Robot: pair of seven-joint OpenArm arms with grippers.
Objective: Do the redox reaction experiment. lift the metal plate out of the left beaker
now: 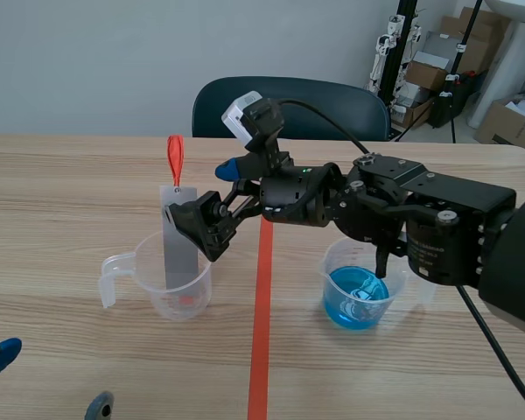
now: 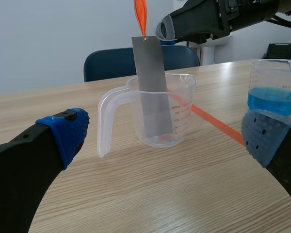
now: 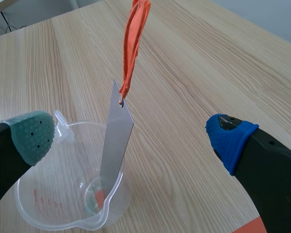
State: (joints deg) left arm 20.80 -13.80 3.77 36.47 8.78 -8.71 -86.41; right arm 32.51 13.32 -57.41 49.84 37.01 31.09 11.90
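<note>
Nearest the camera, the left gripper (image 1: 51,381) is resting low over the table (image 1: 70,175) at its near left corner. Its fingers are standing spread wide with nothing between them. In the left wrist view they are framing the left beaker from a distance.

Ahead of it, the left beaker (image 1: 179,284), clear plastic with a handle and red graduation marks, is standing upright on the wood. The metal plate (image 1: 178,241) is sitting inside it. Its lower end is resting on the beaker floor and its upper half is rising well above the rim, tilting slightly. An orange ribbon (image 1: 175,157) is sticking up from a hole at the plate's top edge.

The right gripper (image 1: 212,199) is reaching across from the right and hanging at the level of the plate's upper end. Its fingers are standing apart on either side of the plate. The right wrist view is showing a gap at each pad. In the scene view the lower finger is overlapping the plate's right edge, so contact there cannot be told.

An orange-red tape line (image 1: 262,306) is running down the table between the beakers. A dark chair (image 1: 289,101) is standing behind the table.

The right beaker (image 1: 359,293), holding blue liquid, is standing right of the line. The right arm (image 1: 420,219) is passing over it and hiding its far rim. Cardboard boxes (image 1: 437,61) are lying in the far right background.
</note>
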